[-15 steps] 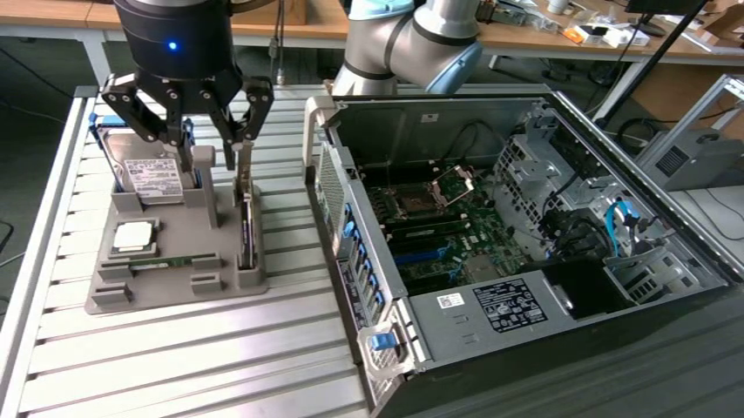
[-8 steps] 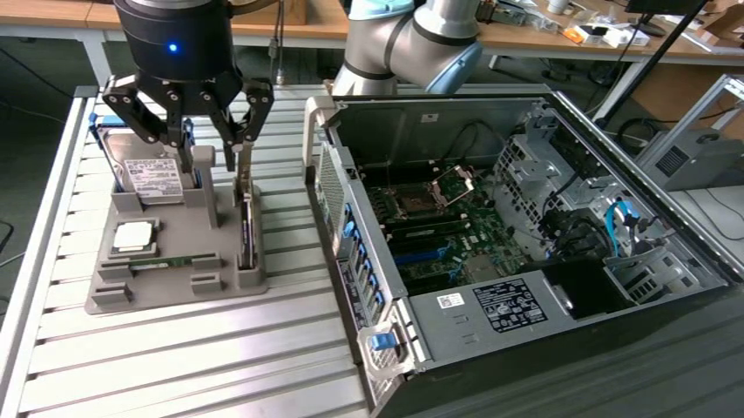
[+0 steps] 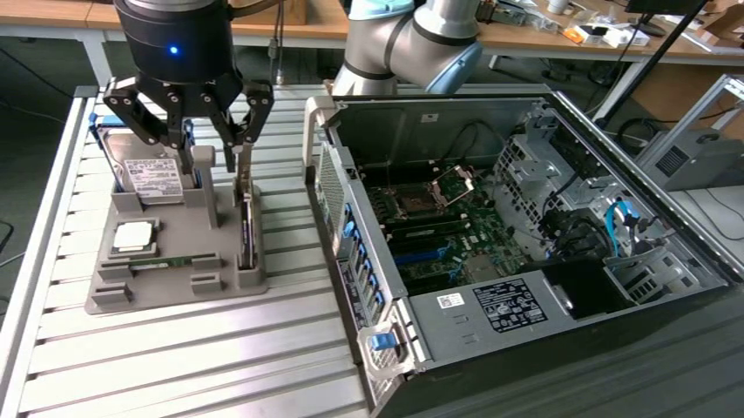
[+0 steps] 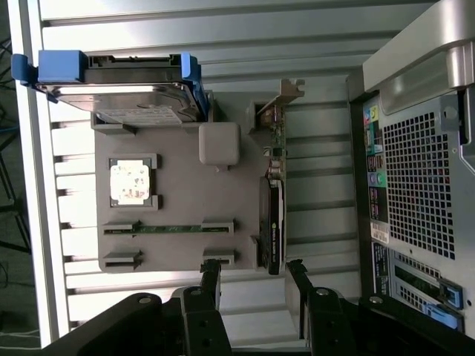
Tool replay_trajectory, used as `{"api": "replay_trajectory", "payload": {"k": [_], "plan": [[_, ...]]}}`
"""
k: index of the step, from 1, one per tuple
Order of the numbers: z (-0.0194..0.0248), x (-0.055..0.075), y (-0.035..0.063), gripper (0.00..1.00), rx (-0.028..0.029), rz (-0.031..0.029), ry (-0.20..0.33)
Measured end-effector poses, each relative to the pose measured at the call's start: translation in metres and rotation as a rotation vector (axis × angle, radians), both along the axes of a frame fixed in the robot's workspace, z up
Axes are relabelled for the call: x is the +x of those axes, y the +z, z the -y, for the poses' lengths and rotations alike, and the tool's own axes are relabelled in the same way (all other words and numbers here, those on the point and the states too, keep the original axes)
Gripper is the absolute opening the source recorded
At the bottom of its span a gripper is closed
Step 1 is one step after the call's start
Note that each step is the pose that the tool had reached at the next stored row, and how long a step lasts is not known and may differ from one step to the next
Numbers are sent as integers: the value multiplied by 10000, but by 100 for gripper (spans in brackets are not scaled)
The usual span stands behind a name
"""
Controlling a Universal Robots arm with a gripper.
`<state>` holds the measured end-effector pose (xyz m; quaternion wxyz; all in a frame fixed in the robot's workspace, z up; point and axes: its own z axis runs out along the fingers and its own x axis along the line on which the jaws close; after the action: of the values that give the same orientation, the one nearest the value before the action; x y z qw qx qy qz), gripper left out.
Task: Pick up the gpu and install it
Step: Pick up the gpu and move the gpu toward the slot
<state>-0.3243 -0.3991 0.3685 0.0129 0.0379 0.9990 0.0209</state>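
The gripper (image 3: 195,132) is hovering part open and empty above the gpu (image 4: 274,215) standing edgewise, its length running between the jaws

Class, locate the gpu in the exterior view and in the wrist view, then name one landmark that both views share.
Exterior view: the gpu stands on edge in the grey holder's slot nearest the computer case.
Wrist view: the gpu lies along the holder's case-side edge.
Shared landmark: the blue-framed hard drive.
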Motion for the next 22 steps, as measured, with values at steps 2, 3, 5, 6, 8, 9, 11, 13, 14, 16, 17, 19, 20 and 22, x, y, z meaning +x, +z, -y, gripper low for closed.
{"api": "replay_trajectory", "payload": {"k": [2, 3, 5, 6, 8, 9, 11, 13, 14, 16, 17, 19, 20, 22], "plan": [[0, 0, -3, 48, 0, 0, 0], [0, 0, -6, 48, 1, 0, 0], [0, 0, -9, 48, 0, 0, 0], [0, 0, -11, 48, 0, 0, 0], [0, 0, -14, 48, 0, 0, 0], [0, 0, -16, 48, 1, 0, 0], [0, 0, -19, 48, 0, 0, 0], [0, 0, -23, 48, 0, 0, 0], [0, 0, -26, 48, 1, 1, 0], [0, 0, -30, 48, 0, 0, 0], [0, 0, -32, 48, 0, 0, 0], [0, 0, -38, 48, 0, 0, 0], [0, 0, -40, 48, 0, 1, 0], [0, 0, -46, 48, 1, 0, 0]]}}
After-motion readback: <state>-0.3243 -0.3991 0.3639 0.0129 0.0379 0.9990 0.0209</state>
